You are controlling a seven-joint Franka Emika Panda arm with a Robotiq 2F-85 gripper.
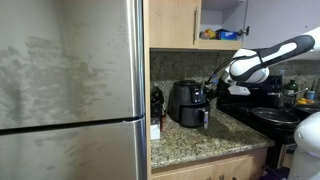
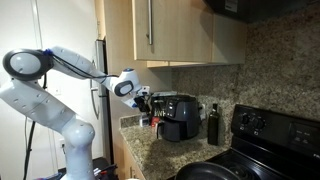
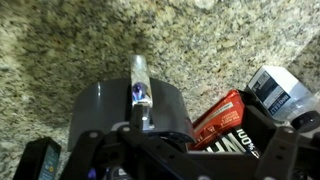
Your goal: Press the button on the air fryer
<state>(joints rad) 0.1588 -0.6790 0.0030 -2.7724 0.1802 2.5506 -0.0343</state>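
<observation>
Tool (image 2: 145,98) near air fryer (image 2: 178,117), centre frame; jaw open. Risk: misaligned push misses button, skids off glossy top.

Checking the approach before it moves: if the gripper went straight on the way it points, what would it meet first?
Probably the air fryer: in the wrist view the gripper aims at its rounded top, near the handle. How near it is cannot be told.
</observation>
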